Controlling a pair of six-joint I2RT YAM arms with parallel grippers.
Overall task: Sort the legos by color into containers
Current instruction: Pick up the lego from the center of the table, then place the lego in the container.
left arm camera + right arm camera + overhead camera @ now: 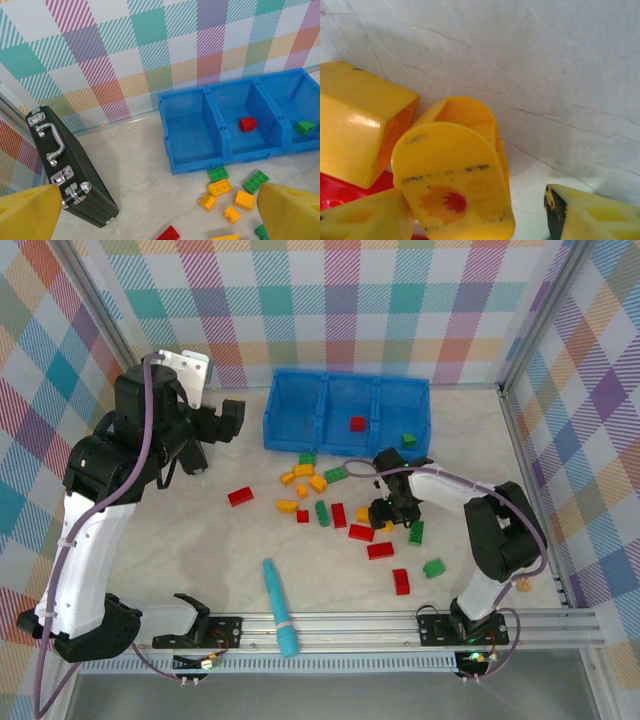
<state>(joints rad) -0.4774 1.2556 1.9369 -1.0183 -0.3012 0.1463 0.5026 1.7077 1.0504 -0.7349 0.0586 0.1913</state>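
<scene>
The blue container (300, 410) stands at the back with three compartments. A red lego (357, 423) lies in its middle one and a green lego (408, 440) in its right one. Red, yellow and green legos (322, 512) lie scattered on the table in front of it. My right gripper (385, 512) is down among them. In the right wrist view it (470, 210) stands open around a yellow lego (455, 165) with a printed face. That lego rests against the left finger (360, 220), with a gap to the right finger (590, 215). My left gripper (232, 420) hangs raised and open, holding nothing.
A teal cylinder (280, 607) lies near the front rail and a small tan piece (522, 585) sits by the right arm's base. A black case (70, 170) with metal clasps stands left of the bin (200, 162). Beside the framed lego lie another yellow brick (360, 120) and a red one (340, 192).
</scene>
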